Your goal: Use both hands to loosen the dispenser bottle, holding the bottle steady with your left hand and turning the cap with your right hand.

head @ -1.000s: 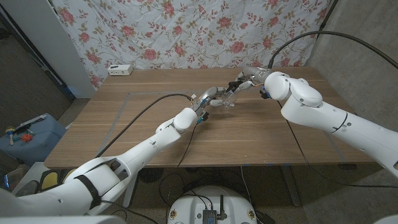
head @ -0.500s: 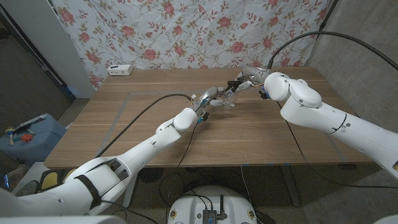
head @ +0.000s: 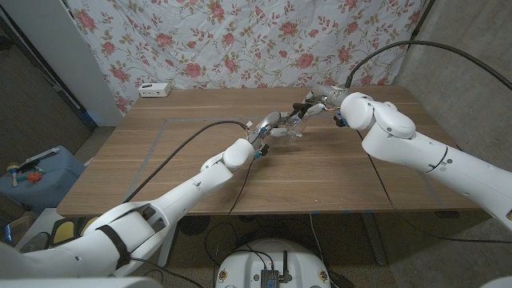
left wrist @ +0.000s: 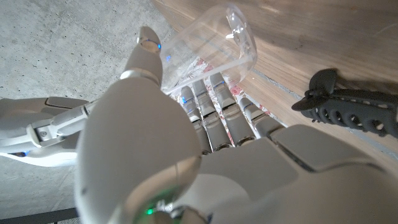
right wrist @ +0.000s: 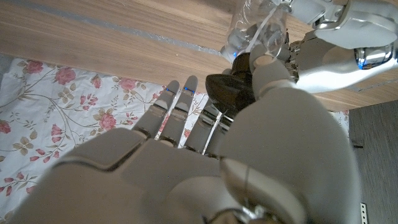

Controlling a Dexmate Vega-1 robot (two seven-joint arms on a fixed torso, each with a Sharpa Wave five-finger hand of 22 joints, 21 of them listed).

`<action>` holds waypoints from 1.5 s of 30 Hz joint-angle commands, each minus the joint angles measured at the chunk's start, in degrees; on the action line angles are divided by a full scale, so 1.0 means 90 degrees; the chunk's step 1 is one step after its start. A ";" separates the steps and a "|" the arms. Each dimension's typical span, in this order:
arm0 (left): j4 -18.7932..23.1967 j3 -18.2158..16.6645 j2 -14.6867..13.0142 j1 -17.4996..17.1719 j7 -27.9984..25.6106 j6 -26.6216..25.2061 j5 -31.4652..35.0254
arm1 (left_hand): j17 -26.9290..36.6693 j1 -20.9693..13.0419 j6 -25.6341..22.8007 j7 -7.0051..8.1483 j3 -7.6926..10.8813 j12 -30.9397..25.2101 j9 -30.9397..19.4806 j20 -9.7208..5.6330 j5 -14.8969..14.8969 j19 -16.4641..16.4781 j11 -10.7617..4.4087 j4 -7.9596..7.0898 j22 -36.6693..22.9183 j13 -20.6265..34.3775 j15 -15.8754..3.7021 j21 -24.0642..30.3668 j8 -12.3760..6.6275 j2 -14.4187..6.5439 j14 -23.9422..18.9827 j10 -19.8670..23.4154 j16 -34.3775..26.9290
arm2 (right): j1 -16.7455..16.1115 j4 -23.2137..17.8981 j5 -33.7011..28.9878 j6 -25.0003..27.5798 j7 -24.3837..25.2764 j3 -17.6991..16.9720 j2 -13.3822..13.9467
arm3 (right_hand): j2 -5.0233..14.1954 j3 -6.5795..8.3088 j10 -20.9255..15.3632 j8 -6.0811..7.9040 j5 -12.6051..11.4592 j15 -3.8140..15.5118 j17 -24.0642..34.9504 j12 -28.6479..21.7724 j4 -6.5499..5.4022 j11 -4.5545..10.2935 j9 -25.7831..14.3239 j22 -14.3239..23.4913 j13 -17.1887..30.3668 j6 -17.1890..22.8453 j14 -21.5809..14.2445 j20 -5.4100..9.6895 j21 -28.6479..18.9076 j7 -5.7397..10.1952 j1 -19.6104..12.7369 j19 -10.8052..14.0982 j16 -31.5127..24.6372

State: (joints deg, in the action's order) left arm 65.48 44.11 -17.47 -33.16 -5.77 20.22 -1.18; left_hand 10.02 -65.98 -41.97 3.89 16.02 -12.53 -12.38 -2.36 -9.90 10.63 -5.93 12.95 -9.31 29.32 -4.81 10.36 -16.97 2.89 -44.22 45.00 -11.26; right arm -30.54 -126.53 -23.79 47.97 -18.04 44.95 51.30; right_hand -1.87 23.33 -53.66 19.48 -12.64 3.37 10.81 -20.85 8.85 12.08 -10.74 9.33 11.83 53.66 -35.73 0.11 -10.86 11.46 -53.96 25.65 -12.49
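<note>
Your left hand (left wrist: 186, 143) has its fingers (left wrist: 208, 102) wrapped around the clear dispenser bottle (left wrist: 208, 43), thumb up along one side of the body, so the bottle is held. Your right hand (right wrist: 205, 155) has its thumb on the black cap (right wrist: 230, 90), with the other fingers reaching past it; the cap looks pinched, though the contact on the far side is hidden. In the head view the two hands meet at the bottle (head: 294, 126) just past the middle of the wooden table (head: 184, 172), your left hand (head: 272, 124) coming from the left, your right hand (head: 318, 104) from the right and slightly behind. The bottle looks tilted there, but it is too small to confirm. A white box (head: 155, 90) sits at the far left edge of the table, in front of the floral cloth (head: 240, 40).
</note>
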 commanded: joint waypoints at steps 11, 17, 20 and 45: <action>0.0056 -0.0011 -0.0026 -0.0064 -0.0022 -0.0016 -0.0002 | 0.0026 0.0791 -0.0697 0.0048 0.0547 -0.0047 -0.0030 -0.0431 -0.0044 0.0059 -0.0287 -0.0474 -0.0015 0.0041 -0.0430 0.0013 -0.0031 -0.0838 -0.0060 0.0341 0.0012 | -0.0050 -0.0182 0.0335 0.0063 0.0118 -0.0181 0.0073 | 0.0081 0.0017 -0.0200 0.0056 0.0052 0.1011 0.0077 -0.0049 0.0006 0.0000 -0.0052 0.0012 0.0023 0.0170 -0.0138 0.0132 -0.0006 -0.0032 -0.0084 0.0090 -0.0065; 0.0015 -0.0009 -0.0014 -0.0050 0.0003 -0.0005 -0.0019 | 0.0025 0.0789 -0.0695 0.0045 0.0551 -0.0049 -0.0031 -0.0433 -0.0045 0.0060 -0.0280 -0.0469 -0.0015 0.0040 -0.0431 0.0013 -0.0028 -0.0835 -0.0063 0.0353 0.0012 | -0.0017 -0.0182 0.0432 0.0102 0.0156 -0.0192 0.0064 | 0.0098 -0.0001 -0.0252 0.0056 0.0065 0.1010 0.0088 -0.0051 0.0003 -0.0009 -0.0057 0.0011 0.0021 0.0192 -0.0162 0.0145 -0.0001 -0.0038 -0.0094 0.0096 -0.0079; -0.0015 -0.0007 -0.0005 -0.0036 0.0009 0.0006 -0.0022 | 0.0027 0.0785 -0.0698 0.0053 0.0550 -0.0048 -0.0031 -0.0432 -0.0045 0.0060 -0.0274 -0.0465 -0.0015 0.0042 -0.0430 0.0013 -0.0029 -0.0832 -0.0064 0.0350 0.0009 | -0.0009 -0.0172 0.0474 0.0086 0.0194 -0.0195 0.0068 | 0.0117 -0.0009 -0.0288 0.0067 0.0073 0.1023 0.0096 -0.0050 0.0006 -0.0012 -0.0060 0.0011 0.0020 0.0238 -0.0194 0.0160 -0.0005 -0.0048 -0.0115 0.0124 -0.0092; -0.0152 0.0005 0.0030 0.0041 0.0068 0.0059 -0.0055 | 0.0032 0.0790 -0.0695 0.0041 0.0552 -0.0043 -0.0032 -0.0415 -0.0043 0.0055 -0.0280 -0.0465 -0.0015 0.0043 -0.0426 0.0011 -0.0019 -0.0831 -0.0061 0.0357 0.0007 | -0.0047 -0.0007 0.1130 -0.0038 0.0514 -0.0397 0.0097 | 0.0260 -0.0104 -0.0570 0.0121 0.0146 0.1062 0.0143 -0.0038 0.0025 -0.0027 -0.0087 0.0004 0.0009 0.0515 -0.0431 0.0402 -0.0019 -0.0114 -0.0284 0.0374 -0.0177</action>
State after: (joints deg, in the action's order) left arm 64.58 44.06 -17.30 -33.04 -5.46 20.49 -1.52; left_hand 10.02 -65.65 -41.97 3.89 16.18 -12.53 -12.40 -2.37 -9.94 10.63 -5.96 13.10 -9.31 29.65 -4.80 10.36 -16.94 3.22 -44.23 44.98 -11.26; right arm -30.95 -126.95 -15.74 47.75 -14.47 41.79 51.90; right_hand -0.43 22.58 -57.25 20.18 -11.45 3.67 11.88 -21.00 9.10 11.16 -11.26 9.35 11.80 56.34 -39.11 2.66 -10.86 11.25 -55.83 28.20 -13.66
